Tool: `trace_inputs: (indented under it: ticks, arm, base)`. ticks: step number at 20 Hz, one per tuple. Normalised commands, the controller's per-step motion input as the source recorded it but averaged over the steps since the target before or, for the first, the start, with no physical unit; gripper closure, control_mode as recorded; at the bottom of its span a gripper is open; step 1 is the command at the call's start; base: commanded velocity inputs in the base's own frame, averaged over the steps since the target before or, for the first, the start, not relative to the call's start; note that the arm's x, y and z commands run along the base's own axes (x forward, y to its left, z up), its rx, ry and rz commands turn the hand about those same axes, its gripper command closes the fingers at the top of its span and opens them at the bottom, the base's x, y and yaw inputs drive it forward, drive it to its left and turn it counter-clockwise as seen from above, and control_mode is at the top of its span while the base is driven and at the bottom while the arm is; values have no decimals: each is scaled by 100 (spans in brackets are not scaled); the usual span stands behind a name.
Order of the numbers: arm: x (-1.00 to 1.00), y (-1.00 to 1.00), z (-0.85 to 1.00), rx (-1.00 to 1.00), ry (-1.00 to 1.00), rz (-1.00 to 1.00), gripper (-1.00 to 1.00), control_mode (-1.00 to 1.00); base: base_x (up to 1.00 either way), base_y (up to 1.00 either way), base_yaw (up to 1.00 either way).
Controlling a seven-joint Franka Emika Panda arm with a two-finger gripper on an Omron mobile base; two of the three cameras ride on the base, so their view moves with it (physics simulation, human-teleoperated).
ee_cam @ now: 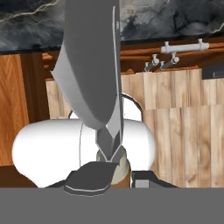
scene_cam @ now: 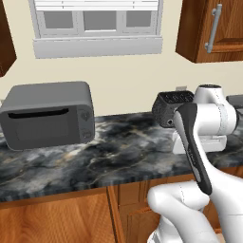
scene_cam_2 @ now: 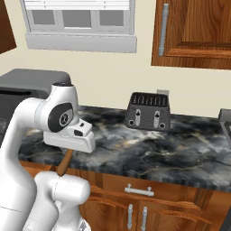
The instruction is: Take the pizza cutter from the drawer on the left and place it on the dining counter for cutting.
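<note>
Grey metal fills the upper middle of the hand view: the pizza cutter (ee_cam: 94, 65) is pinched at its brown handle between the fingers (ee_cam: 89, 177), its wheel rising toward 12 o'clock, so the pickup looks done. The drawer (ee_cam: 188, 122) stands open at 9 o'clock behind it, and what remains, I judge, is carrying it to the dining counter and setting it down.
</note>
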Motion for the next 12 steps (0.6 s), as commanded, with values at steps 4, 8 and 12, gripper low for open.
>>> trace_inputs:
  ticks: [4, 8, 12]
  arm:
    - [-13, -3, 0, 0, 0, 0, 100, 100]
    - [0, 0, 0, 0, 0, 0, 100, 100]
    - [0, 0, 0, 0, 0, 0, 100, 100]
  base:
    - [-17, -23, -1]
    - [-51, -83, -17]
    - [-35, -84, -44]
